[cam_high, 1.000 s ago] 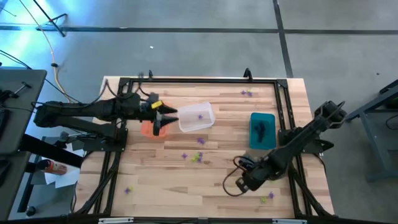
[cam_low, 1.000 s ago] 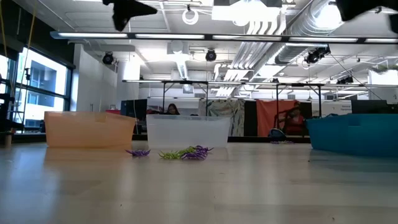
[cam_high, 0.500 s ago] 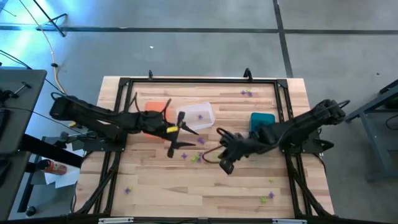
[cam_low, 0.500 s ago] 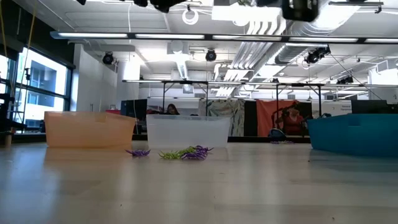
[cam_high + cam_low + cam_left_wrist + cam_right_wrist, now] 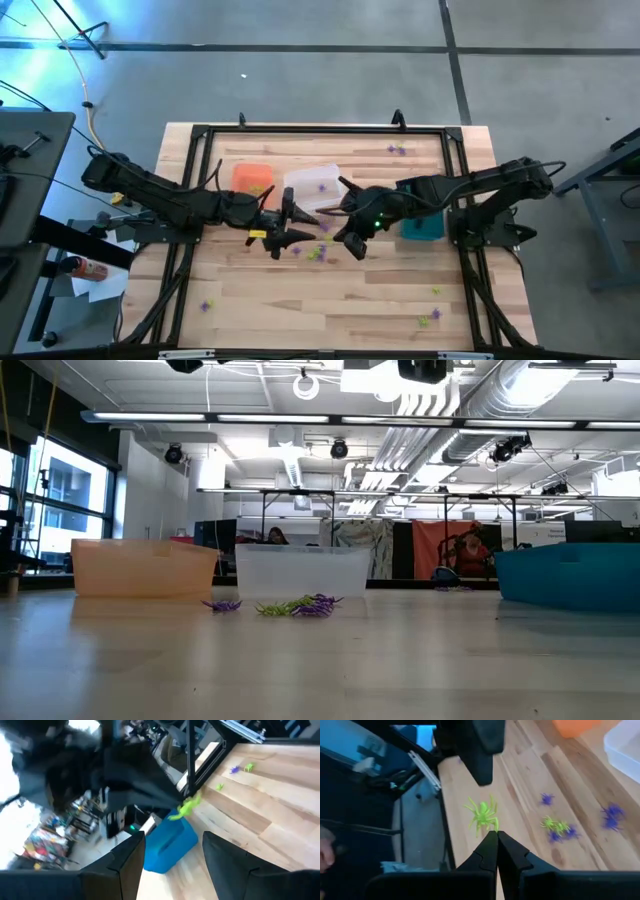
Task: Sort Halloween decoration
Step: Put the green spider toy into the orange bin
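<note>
The decorations are tiny plastic spiders in purple and yellow-green, scattered over the wooden table (image 5: 300, 290). A small cluster (image 5: 316, 251) of purple and green ones lies flat near the middle of the table, just in front of the clear bin (image 5: 315, 187); from table height the same cluster (image 5: 298, 605) shows as a low tangle of legs. One purple spider (image 5: 322, 186) lies inside the clear bin. A pair (image 5: 397, 150) lies near the far edge. More lie near the front: one purple at front left (image 5: 206, 306), some green and purple at front right (image 5: 430, 318). One yellow-green spider (image 5: 483, 815) hangs at the tip of the right pincer (image 5: 497, 841), legs spread.
</note>
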You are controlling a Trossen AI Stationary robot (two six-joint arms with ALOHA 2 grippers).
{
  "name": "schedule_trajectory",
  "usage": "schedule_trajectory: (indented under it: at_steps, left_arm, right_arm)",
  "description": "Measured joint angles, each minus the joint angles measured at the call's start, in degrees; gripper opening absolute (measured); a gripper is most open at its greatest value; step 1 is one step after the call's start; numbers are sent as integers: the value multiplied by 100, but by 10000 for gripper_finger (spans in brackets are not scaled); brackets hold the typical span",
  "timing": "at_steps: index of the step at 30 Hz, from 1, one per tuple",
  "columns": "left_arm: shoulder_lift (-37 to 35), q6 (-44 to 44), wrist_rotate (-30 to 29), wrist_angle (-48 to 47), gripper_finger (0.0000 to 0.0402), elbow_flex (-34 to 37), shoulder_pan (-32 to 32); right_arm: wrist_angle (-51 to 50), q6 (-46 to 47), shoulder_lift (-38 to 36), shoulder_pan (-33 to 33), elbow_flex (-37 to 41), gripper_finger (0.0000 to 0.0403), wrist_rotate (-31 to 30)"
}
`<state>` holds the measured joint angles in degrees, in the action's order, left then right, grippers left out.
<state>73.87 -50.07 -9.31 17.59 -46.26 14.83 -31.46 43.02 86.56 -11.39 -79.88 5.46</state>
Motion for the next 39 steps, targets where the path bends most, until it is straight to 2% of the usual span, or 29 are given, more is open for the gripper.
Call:
schedule_trajectory:
  at_steps: [4, 15, 21, 29, 33, 39]
  left_arm:
    - [0, -470, -279, 7, 184, 0, 105]
    - [80, -970, -290, 127, 184, -7, 92]
    - [362, -1105, -204, 403, 184, -1, 124]
    - [378, -1212, -311, 379, 180, -2, 216]
    - [378, -1220, -330, 384, 149, -2, 214]
    - [378, -1520, -373, 563, 69, -2, 232]
  right_arm:
    - [91, 22, 18, 109, -2, 0, 155]
    - [387, 173, 172, 204, -2, 0, 430]
    - [449, 210, 236, 204, -2, 0, 452]
    - [456, 251, 236, 204, -2, 0, 449]
    - [472, 286, 236, 204, -2, 0, 455]
    - [475, 326, 236, 219, -2, 0, 461]
